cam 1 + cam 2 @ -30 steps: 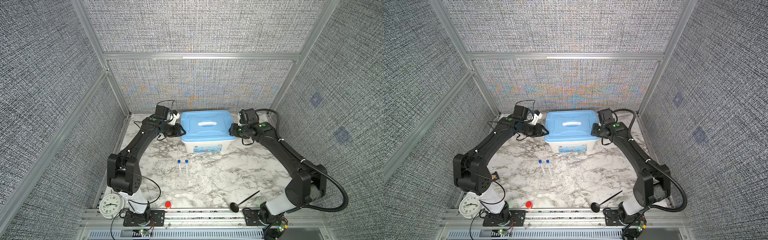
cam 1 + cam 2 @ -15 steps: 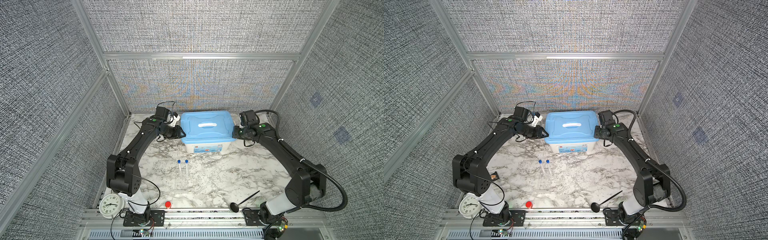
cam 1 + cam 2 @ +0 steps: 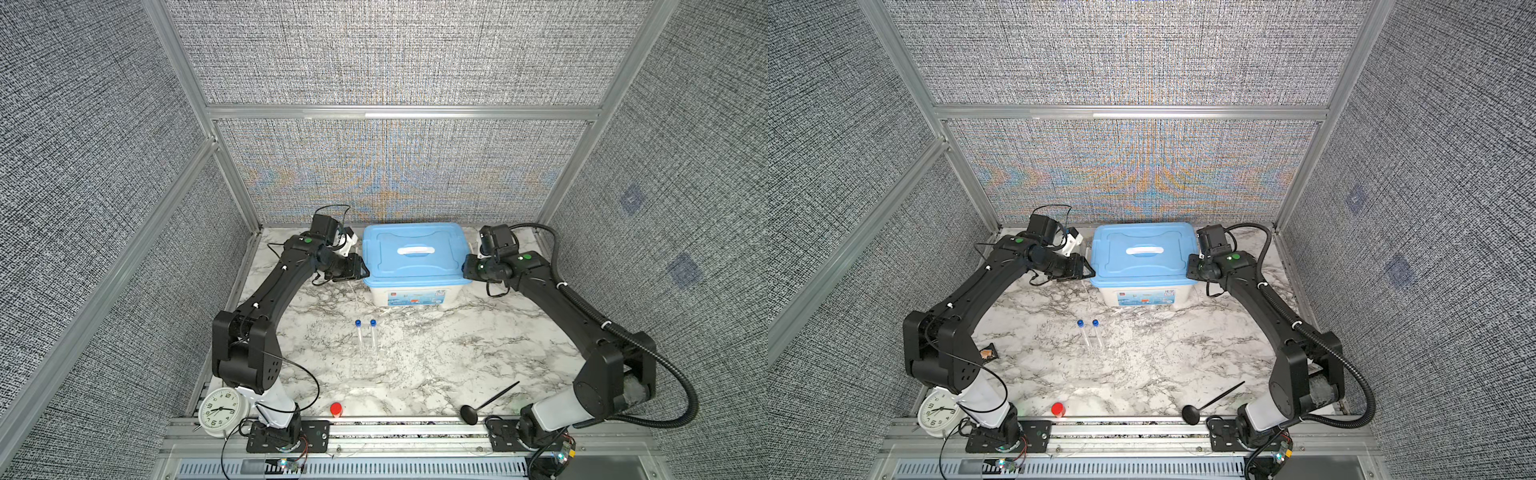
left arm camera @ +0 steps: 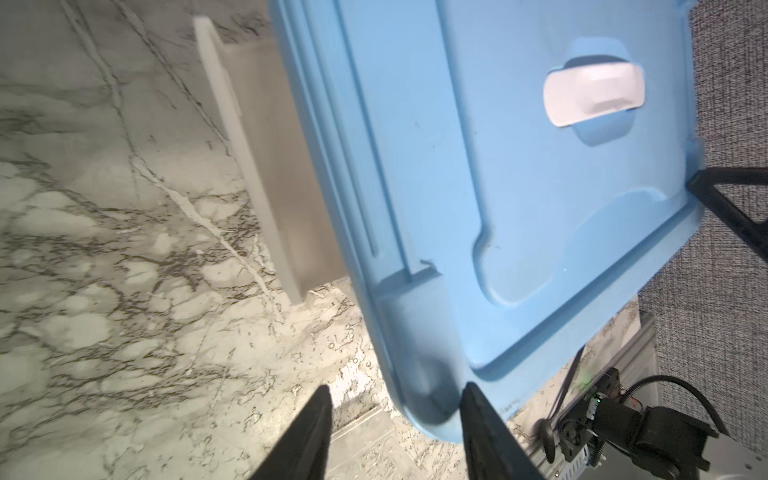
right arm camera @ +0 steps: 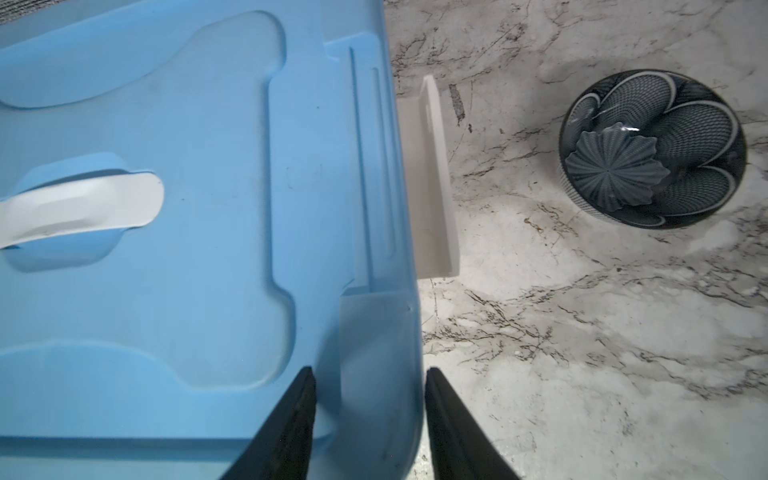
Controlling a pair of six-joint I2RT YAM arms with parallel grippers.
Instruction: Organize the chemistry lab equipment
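- Step in hand, as I read it: getting the blue lid off the storage box at the back of the tabletop so the equipment can go in. Lid sits on the box, not lifted yet.
- Left gripper is at the lid's near-left corner. Jaws are medium-wide and straddle the corner: one finger touches the lid, the other is clear of it, so no clamp.
- Right gripper is at the lid's right edge. Jaws are narrower, with the rim between them. Cannot tell if it is really pinching.
- Task's things: two blue-capped tubes lie side by side on the bare tabletop in front of the box, well apart from both grippers. Rack, droppers and tweezers not made out.
- Next move likely calls for both sides to grip the rim and lift evenly. A one-sided pull could tilt the lid or drag the box.
- Left wrist view only: gap between one finger and the lid corner; a white side latch sticking out shows in both wrist views.
- Right wrist view only: patterned dish beside the box, hidden behind the arm in both top views.
- Top views only: the tubes; black ladle near the front edge also shows in the left wrist view.
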